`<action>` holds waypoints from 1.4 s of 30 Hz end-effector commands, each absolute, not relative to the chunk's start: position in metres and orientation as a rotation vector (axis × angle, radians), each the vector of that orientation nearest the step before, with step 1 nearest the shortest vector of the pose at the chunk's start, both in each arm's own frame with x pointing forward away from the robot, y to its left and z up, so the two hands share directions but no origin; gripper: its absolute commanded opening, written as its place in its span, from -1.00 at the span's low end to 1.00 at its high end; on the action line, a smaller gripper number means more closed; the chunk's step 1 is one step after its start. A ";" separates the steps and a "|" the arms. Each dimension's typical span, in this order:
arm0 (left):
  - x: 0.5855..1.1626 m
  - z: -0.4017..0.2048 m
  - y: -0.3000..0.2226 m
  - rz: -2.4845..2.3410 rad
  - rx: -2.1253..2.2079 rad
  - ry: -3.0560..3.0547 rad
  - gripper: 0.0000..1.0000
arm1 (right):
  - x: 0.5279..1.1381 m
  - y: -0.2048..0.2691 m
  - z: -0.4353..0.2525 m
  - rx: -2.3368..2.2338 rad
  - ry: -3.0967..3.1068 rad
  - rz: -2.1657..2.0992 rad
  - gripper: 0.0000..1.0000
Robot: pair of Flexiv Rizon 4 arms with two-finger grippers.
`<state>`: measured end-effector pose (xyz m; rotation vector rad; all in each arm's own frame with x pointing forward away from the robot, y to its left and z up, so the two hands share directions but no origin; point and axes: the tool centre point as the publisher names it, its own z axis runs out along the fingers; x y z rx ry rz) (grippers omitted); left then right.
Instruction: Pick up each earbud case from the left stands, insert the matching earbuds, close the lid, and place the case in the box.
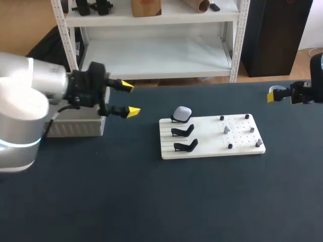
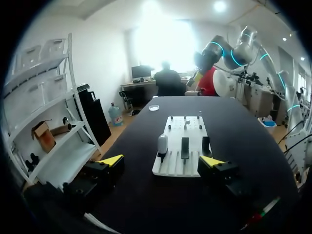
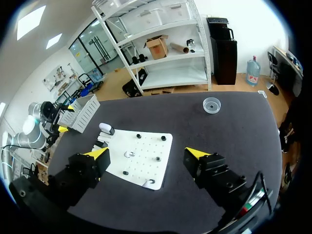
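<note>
Left gripper [image 1: 129,99] hanging over the left side of the dark tabletop [image 1: 151,201], near the grey box [image 1: 75,128]. Its fingers are standing wide apart, gripping nothing. Right gripper [image 3: 146,155] hovering at the tabletop's right edge, its fingers likewise spread wide with nothing between them. White board [image 1: 212,137] lying mid-tabletop, well apart from both grippers. One white earbud case [image 1: 182,113] sitting on the rearmost of three black stands [image 1: 183,132] on the board's left half. Small earbud pieces [image 1: 226,130] resting on the pegged right half. Clear dish [image 3: 212,104] sitting ahead of the right gripper, apart from the board.
</note>
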<state>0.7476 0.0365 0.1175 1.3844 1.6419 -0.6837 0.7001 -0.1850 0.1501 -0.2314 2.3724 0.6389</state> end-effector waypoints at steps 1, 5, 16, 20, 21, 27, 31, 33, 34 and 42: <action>0.785 0.090 -0.014 -0.742 1.469 1.677 1.00 | 0.700 -0.185 0.150 -0.233 2.373 0.641 1.00; 0.784 0.084 -0.022 -0.744 1.437 1.695 1.00 | 0.700 -0.185 0.150 -0.233 2.373 0.641 1.00; 0.784 0.084 -0.022 -0.744 1.437 1.695 1.00 | 0.700 -0.185 0.150 -0.233 2.373 0.641 1.00; 0.784 0.084 -0.022 -0.744 1.437 1.695 1.00 | 0.700 -0.185 0.150 -0.233 2.373 0.641 1.00; 0.784 0.084 -0.022 -0.744 1.437 1.695 1.00 | 0.700 -0.185 0.150 -0.233 2.373 0.641 1.00; 0.784 0.078 -0.027 -0.726 1.423 1.710 1.00 | 0.700 -0.185 0.150 -0.233 2.373 0.641 1.00; 0.784 0.071 -0.033 -0.680 1.402 1.728 1.00 | 0.700 -0.185 0.150 -0.233 2.373 0.641 1.00; 0.785 0.067 -0.035 -0.675 1.391 1.736 1.00 | 0.700 -0.185 0.150 -0.233 2.373 0.641 1.00; 0.786 0.065 -0.037 -0.681 1.384 1.736 1.00 | 0.700 -0.185 0.150 -0.233 2.373 0.641 1.00; 0.790 0.045 -0.053 -0.721 1.387 1.723 1.00 | 0.700 -0.185 0.150 -0.233 2.373 0.641 1.00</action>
